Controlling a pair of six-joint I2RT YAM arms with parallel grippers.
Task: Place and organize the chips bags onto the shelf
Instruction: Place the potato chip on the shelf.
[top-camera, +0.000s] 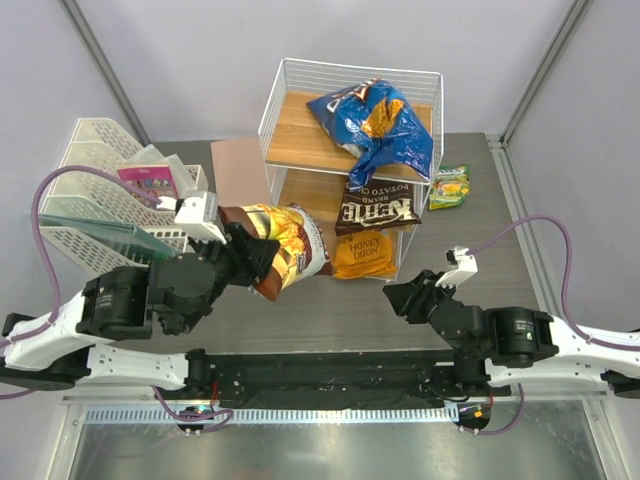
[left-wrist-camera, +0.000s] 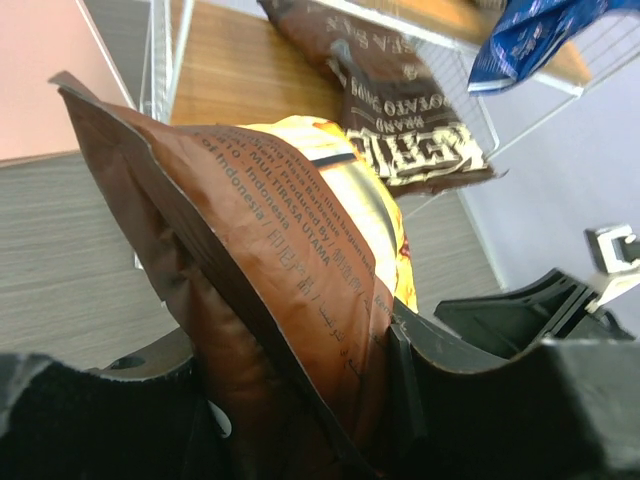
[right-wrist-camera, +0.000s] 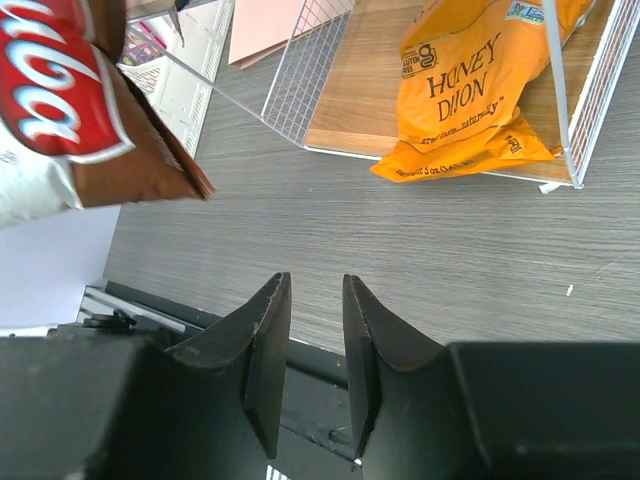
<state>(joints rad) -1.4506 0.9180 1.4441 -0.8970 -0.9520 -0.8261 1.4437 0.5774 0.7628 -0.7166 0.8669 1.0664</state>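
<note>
A: What is seen at the left?

B: A white mesh tray (top-camera: 85, 200) is set on the surface (top-camera: 340, 300), with a pink packet (top-camera: 150, 180) in it. Just to its right, the brown-white bag (top-camera: 290, 250) is clamped by one end in the left jaws. It is held tilted, off the surface, in front of the shelf's left corner.

A: And the shelf (top-camera: 295, 130) itself?

B: Three bags are lodged in it. The blue Doritos bag (top-camera: 375, 125) is laid on the top board and the dark brown Sea Salt bag (top-camera: 378, 208) on the bottom one. The orange Honey Dijon bag (top-camera: 362, 255) is laid on the bottom board, its end poking out at the front.

A: Further right?

B: The small green-yellow bag (top-camera: 450, 187) is left on the surface, just beside the shelf. The right jaws are held only narrowly apart — nothing is gripped between them — high over the surface, apart from every bag.
</note>
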